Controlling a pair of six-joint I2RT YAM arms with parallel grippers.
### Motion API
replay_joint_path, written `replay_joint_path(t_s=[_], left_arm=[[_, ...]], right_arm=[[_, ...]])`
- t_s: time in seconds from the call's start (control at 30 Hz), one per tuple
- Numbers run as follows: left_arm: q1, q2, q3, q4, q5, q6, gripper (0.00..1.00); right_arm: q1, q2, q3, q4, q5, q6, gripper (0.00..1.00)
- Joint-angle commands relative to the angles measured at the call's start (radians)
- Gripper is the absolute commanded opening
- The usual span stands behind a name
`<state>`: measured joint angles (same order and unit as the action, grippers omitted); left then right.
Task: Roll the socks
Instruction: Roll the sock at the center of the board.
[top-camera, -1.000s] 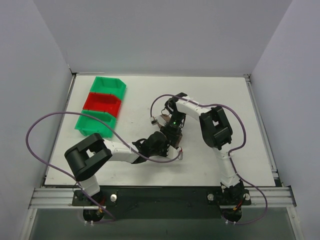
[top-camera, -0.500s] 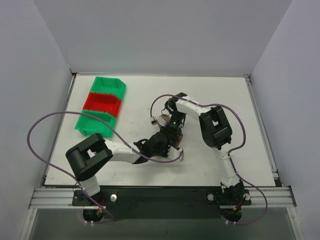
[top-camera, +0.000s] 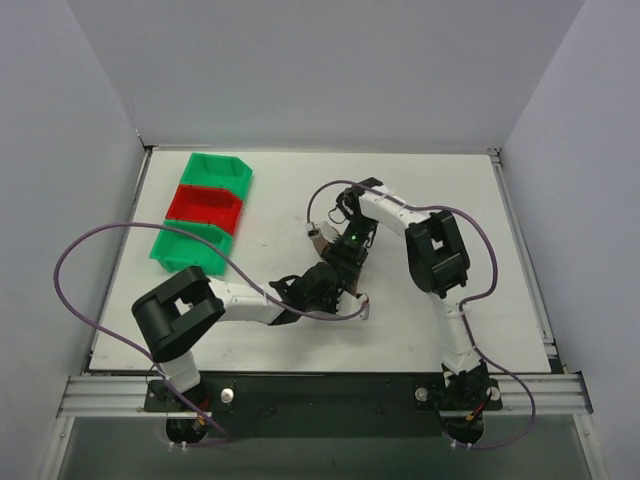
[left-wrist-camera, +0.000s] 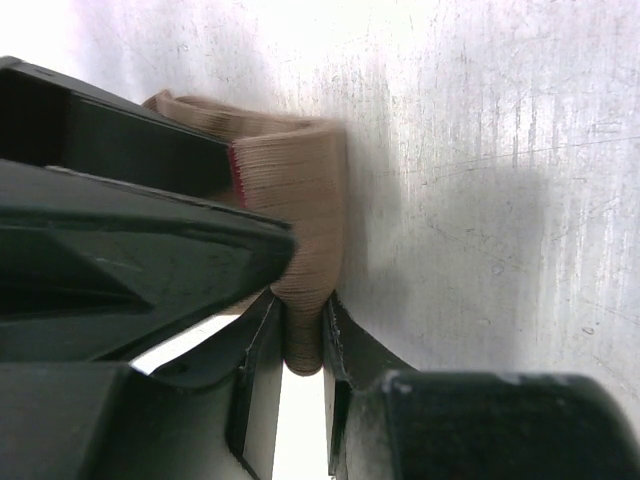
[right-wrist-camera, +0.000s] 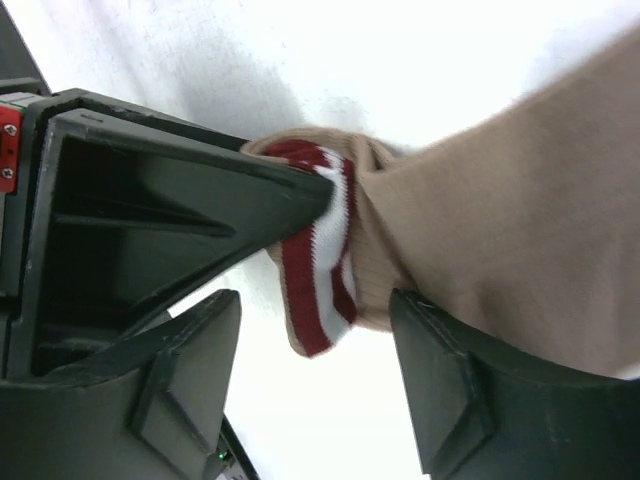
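While the left tool (left-wrist-camera: 300, 350) pinches a tan fold of the socks (left-wrist-camera: 300, 200) at mid-desk (top-camera: 450, 180), the right tool (right-wrist-camera: 320, 370) stands wide around the striped cuff (right-wrist-camera: 320, 265), having released it within the last second. We judge the roll half-made; next, the right tool must regrip and turn the cuff over.

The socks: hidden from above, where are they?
Mid-table in the top view, right of the bins: left gripper pinches the socks, right gripper open around the cuff.
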<state>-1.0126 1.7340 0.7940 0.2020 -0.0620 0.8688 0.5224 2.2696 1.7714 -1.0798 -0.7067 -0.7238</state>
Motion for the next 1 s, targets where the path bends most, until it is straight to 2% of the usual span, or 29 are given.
replay_joint_path(t_s=[0.0,0.27,0.4,0.63,0.97], left_arm=[[-0.001,0.030,0.042,-0.180,-0.036,-0.036,0.00],[0.011,0.081,0.137,-0.306,-0.015,-0.083,0.00],[0.034,0.120,0.250,-0.448,0.040,-0.125,0.00],[0.083,0.180,0.391,-0.624,0.152,-0.162,0.00],[0.164,0.302,0.591,-0.864,0.321,-0.209,0.00]], right_arm=[[-0.047,-0.097,0.017,0.052,0.070,0.064,0.65],[-0.107,-0.241,-0.065,0.222,0.183,0.167,0.70],[-0.136,-0.323,-0.148,0.314,0.266,0.207,0.73],[-0.196,-0.479,-0.355,0.484,0.366,0.227,0.87],[-0.289,-0.750,-0.642,0.730,0.440,0.230,0.89]])
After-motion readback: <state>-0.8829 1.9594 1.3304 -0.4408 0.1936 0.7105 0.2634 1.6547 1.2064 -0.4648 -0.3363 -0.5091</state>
